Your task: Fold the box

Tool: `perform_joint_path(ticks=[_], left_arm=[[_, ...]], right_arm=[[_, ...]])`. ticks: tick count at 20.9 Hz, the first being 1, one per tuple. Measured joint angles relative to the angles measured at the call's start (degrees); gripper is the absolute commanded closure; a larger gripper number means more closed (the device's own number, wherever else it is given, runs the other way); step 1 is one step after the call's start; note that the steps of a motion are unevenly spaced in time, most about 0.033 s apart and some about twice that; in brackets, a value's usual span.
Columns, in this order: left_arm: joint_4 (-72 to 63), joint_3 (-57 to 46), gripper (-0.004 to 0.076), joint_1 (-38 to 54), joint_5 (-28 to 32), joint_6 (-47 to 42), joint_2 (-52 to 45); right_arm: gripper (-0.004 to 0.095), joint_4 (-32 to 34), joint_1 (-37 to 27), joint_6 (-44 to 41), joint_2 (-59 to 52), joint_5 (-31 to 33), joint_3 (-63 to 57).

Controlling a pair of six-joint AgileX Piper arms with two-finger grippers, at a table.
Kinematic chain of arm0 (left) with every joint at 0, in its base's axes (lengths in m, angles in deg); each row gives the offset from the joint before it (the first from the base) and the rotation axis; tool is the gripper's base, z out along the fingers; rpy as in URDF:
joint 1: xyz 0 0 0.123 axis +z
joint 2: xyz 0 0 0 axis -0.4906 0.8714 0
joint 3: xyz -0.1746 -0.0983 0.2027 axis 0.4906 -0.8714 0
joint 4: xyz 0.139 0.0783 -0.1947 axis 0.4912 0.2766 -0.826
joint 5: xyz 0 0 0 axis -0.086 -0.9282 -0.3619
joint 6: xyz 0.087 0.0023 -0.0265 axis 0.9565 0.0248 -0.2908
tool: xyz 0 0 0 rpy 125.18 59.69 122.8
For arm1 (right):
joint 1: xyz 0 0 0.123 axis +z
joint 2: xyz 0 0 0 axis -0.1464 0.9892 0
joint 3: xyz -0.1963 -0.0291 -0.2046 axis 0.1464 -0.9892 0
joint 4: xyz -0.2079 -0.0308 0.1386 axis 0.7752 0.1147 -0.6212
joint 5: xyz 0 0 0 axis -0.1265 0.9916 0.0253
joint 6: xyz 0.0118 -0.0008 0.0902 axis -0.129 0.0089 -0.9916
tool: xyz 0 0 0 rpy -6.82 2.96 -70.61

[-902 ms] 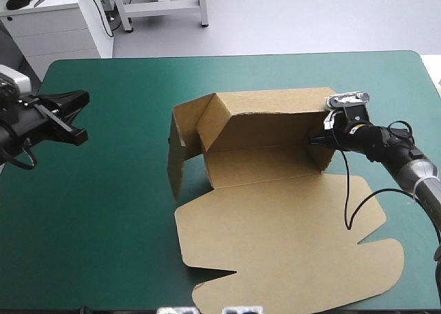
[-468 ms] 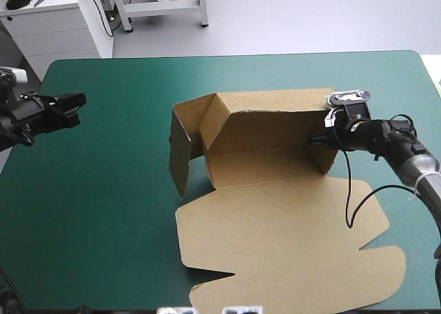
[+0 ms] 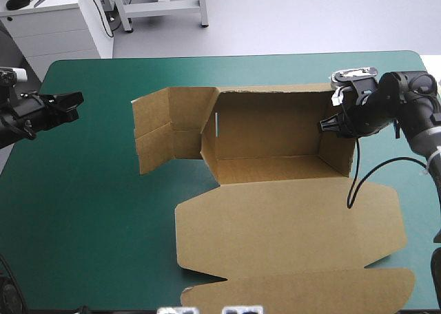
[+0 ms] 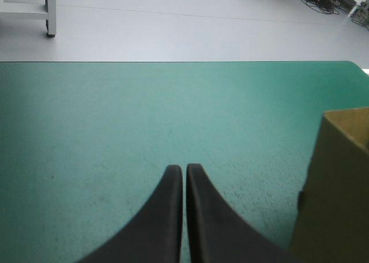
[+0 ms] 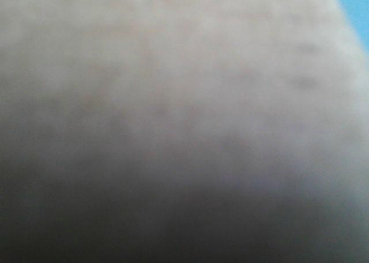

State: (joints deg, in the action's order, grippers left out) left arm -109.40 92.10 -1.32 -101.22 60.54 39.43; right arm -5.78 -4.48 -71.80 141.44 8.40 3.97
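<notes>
The brown box [image 3: 275,138] stands mid-table with its back wall upright and its wide lid panel [image 3: 289,235] flat toward the table's front edge. A left side flap [image 3: 162,131] is swung out to the left. My right gripper [image 3: 329,124] straddles the top of the box's right end wall, shut on it; the right wrist view is filled by blurred brown board [image 5: 184,101]. At the table's left edge my left gripper [image 3: 74,104] hovers shut and holds nothing. In the left wrist view its shut gripper [image 4: 184,169] points across the cover, with the flap's edge [image 4: 340,188] beside it.
Bare teal-green cover [image 3: 89,211] lies between the left gripper and the box. The lid panel reaches almost to the table's front edge. A strip of cover [image 3: 275,69] runs behind the box to the far edge.
The right gripper rose and drew back to the right with the end wall. The back wall swung upright, the left flap opened outward to the left, and the lid panel shifted. The left gripper moved lower and sideways.
</notes>
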Motion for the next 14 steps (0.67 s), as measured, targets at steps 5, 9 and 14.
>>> perform_joint_path(ticks=[5,9,14], left_arm=[[0.00,0.00,0.0720,-1.63,0.05,0.19,0.00],[-0.28,0.00,0.0720,-1.90,1.01,0.19,0.00],[-1.24,0.00,0.0720,-1.90,1.79,0.19,0.00]], right_arm=[[0.0920,0.56,5.52,-2.76,0.00,1.02,0.68],[0.0920,1.80,10.90,-5.41,0.20,0.96,0.34],[0.0921,4.57,12.05,-8.42,6.10,0.11,-0.54]])
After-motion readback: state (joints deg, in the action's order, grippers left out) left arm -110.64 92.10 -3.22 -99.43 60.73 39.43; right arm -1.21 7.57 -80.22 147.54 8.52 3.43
